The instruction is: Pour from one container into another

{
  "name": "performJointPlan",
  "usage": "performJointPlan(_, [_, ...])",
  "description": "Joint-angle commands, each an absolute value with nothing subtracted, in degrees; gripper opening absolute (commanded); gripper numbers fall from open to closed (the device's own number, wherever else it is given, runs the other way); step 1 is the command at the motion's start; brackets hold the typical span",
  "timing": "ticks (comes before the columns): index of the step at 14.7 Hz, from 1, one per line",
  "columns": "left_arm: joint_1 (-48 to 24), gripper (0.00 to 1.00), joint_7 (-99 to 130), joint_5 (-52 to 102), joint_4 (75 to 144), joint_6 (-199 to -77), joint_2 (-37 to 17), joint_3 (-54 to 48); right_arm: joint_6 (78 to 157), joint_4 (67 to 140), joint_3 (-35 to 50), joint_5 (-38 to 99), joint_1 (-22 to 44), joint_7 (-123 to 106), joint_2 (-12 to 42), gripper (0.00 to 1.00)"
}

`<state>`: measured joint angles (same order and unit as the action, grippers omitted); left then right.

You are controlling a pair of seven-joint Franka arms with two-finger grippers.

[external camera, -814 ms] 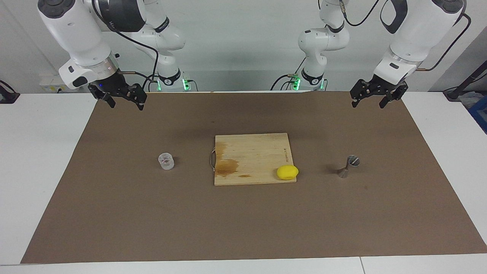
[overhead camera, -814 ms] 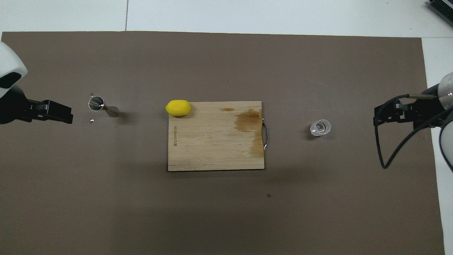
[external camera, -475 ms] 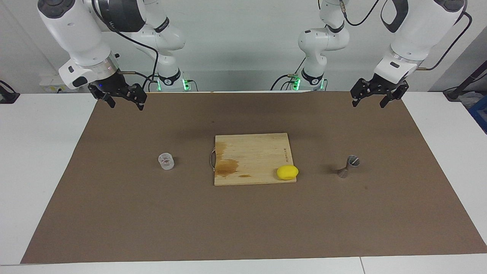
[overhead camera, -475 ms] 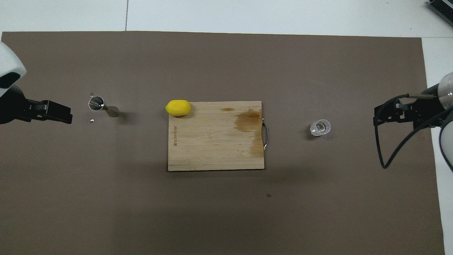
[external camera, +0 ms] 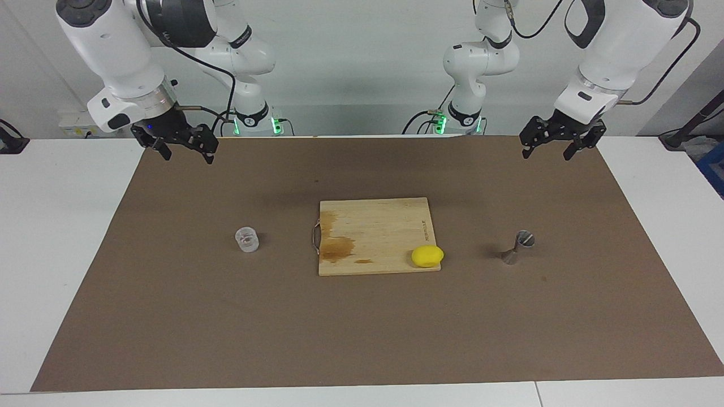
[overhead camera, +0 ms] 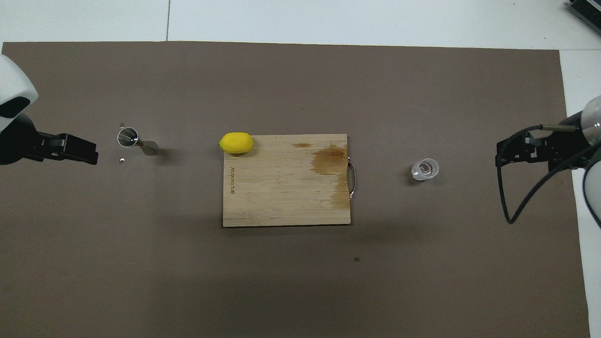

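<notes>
The clear squat cup (external camera: 247,239) stands on the brown mat toward the right arm's end, beside the cutting board; it also shows in the overhead view (overhead camera: 425,169). The steel hourglass jigger (external camera: 517,247) stands upright toward the left arm's end, and shows in the overhead view (overhead camera: 136,141) too. My right gripper (external camera: 188,156) hangs open and empty, raised over the mat's corner, well apart from the cup. My left gripper (external camera: 546,155) hangs open and empty, raised over the mat's other corner, well apart from the jigger. Both grippers show at the overhead view's sides: left gripper (overhead camera: 91,154), right gripper (overhead camera: 500,157).
A wooden cutting board (external camera: 373,226) with a metal handle and a brown stain lies mid-mat between cup and jigger. A yellow lemon (external camera: 427,256) sits on its corner toward the jigger. Two tiny pale specks (overhead camera: 121,160) lie on the mat by the jigger.
The left gripper has shifted very slightly. The cup, jigger, lemon, board and right gripper have not moved.
</notes>
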<state>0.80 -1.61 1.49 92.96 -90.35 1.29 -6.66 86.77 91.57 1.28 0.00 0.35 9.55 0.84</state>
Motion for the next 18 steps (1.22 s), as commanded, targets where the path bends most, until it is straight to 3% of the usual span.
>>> performJointPlan(1, [-0.4, 1.0, -2.0, 1.6, 93.3, -90.3, 1.9, -6.3, 86.7, 92.2, 1.6, -0.5, -0.2, 8.3, 0.1, 1.0])
performJointPlan(11, [-0.2, 1.0, -1.7, 2.1, 93.1, -90.7, 1.8, -6.6, 86.7, 92.2, 1.6, -0.5, -0.2, 8.3, 0.1, 1.0])
performJointPlan(18, [0.9, 1.0, 1.3, 6.7, 90.4, -88.2, -3.2, -5.8, 86.7, 92.2, 1.6, -0.5, -0.2, 8.3, 0.2, 1.0])
